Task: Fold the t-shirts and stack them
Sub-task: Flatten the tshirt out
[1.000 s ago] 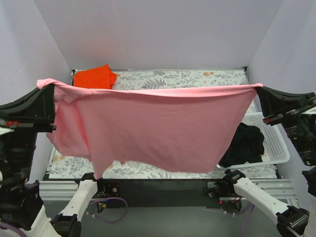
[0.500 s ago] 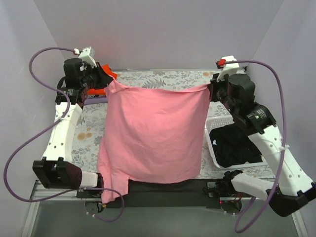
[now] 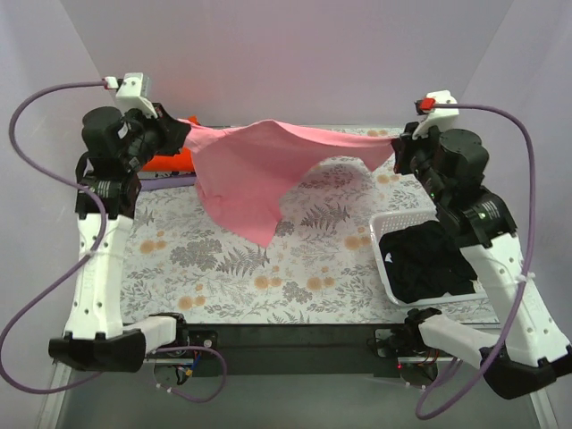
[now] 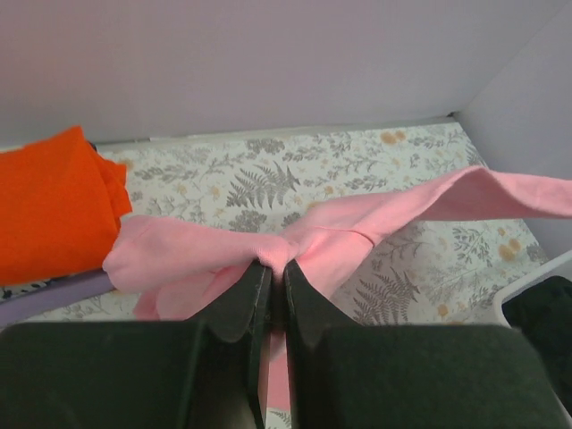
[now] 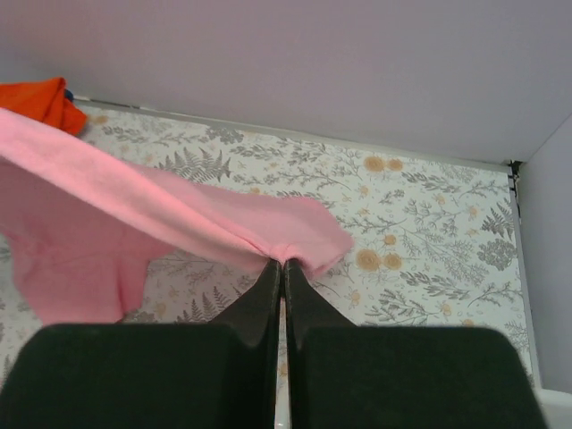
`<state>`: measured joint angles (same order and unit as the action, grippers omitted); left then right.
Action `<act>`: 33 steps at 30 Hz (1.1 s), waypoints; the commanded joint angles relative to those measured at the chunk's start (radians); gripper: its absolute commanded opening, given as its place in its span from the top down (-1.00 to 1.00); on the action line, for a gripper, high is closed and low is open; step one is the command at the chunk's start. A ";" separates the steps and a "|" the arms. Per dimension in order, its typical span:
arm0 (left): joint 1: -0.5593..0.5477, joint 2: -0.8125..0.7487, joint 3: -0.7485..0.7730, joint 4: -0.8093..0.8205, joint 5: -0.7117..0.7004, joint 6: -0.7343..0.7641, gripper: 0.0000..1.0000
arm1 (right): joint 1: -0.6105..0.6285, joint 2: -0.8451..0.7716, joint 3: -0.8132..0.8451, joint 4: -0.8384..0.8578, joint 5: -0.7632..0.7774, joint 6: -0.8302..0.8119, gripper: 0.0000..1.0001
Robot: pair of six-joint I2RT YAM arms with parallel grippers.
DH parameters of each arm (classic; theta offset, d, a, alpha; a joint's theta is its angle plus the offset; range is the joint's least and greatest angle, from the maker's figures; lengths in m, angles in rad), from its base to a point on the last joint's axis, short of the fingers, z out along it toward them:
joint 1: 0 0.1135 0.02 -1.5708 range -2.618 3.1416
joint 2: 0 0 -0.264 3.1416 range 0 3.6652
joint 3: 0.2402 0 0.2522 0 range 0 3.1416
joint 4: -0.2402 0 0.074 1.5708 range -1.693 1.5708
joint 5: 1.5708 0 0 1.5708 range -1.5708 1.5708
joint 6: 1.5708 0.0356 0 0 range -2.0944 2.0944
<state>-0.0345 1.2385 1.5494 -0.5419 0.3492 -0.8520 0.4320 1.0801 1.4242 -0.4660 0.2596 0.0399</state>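
Note:
A light pink t-shirt hangs stretched in the air above the far part of the table, held at both ends. My left gripper is shut on its left corner, which shows in the left wrist view. My right gripper is shut on its right corner, which shows in the right wrist view. The shirt's free part droops toward the table's middle left. A folded orange-red t-shirt lies at the far left corner, mostly behind my left arm, and shows in the left wrist view.
A white mesh basket with dark garments stands at the right edge. The table carries a floral cloth. A purple strip lies next to the orange shirt. White walls close the back and sides.
Both arms have swung back toward the far wall and lowered. The pink shirt, earlier hanging as a flat sheet before the camera, is now stretched high over the table's far part.

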 commanded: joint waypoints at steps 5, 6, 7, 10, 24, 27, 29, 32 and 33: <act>0.002 -0.298 0.049 -0.059 -0.088 0.062 1.00 | -0.001 -0.238 0.027 0.030 -0.103 -0.021 0.97; 0.002 -0.318 0.072 -0.073 -0.104 0.073 1.00 | -0.001 -0.261 0.047 0.003 -0.106 -0.023 0.97; 0.002 -0.339 0.087 -0.108 -0.117 0.085 1.00 | -0.002 -0.278 0.073 -0.026 -0.109 -0.021 0.97; 0.002 -0.349 0.170 -0.161 -0.125 0.103 1.00 | -0.001 -0.296 0.111 -0.062 -0.114 -0.025 0.97; 0.002 -0.107 0.252 -0.199 0.042 0.146 1.00 | -0.001 -0.215 0.072 -0.083 -0.033 -0.012 0.97; 0.002 0.030 0.158 -0.100 0.129 0.136 1.00 | -0.001 -0.143 -0.027 -0.022 0.003 -0.006 0.97; -0.002 0.122 0.143 -0.026 0.163 0.128 1.00 | -0.015 -0.070 -0.074 0.045 0.015 -0.006 0.97; -0.045 0.375 0.211 0.006 0.131 0.136 1.00 | -0.114 0.067 -0.139 0.146 -0.066 0.020 0.97; -0.073 0.507 0.251 0.003 0.126 0.142 1.00 | -0.152 0.108 -0.163 0.177 -0.101 0.035 0.97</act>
<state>-0.0582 1.5513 1.7409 -0.5812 0.4492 -0.7246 0.3744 1.0897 1.3098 -0.4408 0.2001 0.0395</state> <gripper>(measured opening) 0.050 0.023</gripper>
